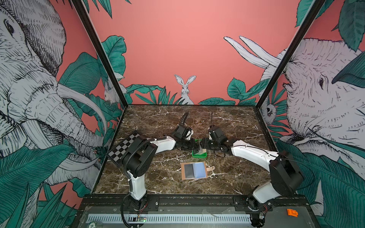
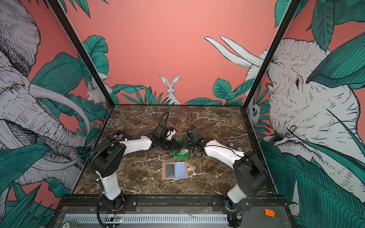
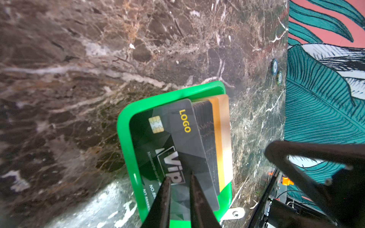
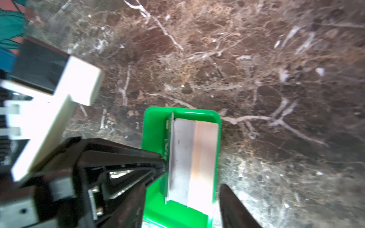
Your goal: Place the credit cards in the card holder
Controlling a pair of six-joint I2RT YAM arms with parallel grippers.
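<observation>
**Item 1. Table (image 1: 158, 122).** Brown marble top, walled at the back and both sides. Bare marble shows beyond the tray and to either side of the card holder.

**Item 2. Green tray (image 1: 199, 156).** Stands mid-table with a raised rim. Its near rim is close to the card holder's far edge, with a strip of bare marble between.

**Item 3. Card holder (image 1: 183, 174).** Lies open and flat in front of the tray.
- Dark grey card (image 1: 189, 170): in the left pocket.
- Light blue card (image 1: 199, 169): in the right pocket.
- Strap tab (image 1: 211, 168): sticks out on the right edge.

**Item 4. VIP card (image 3: 177, 134).** Black, tipped up on its long edge inside the tray. It leans away from the tan card (image 3: 224, 138), which stands on edge along the tray's wall. A dark ribbed layer shows between them; card or stack cannot be told.

**Item 5. Left gripper (image 3: 178, 177).** Part open, its fingertips at the VIP card's face near the middle.

**Item 6. Right gripper (image 4: 183, 185).** Jaws apart over the tray, one finger (image 4: 233, 207) outside the rim and nothing pinched. It is nearly tip to tip with the left gripper.

**Item 7. Checkerboard (image 1: 122, 148).** Sits at the left table edge, under the left arm.

**Item 8. Two small discs (image 2: 232, 145).** Lie near the right edge.
</observation>
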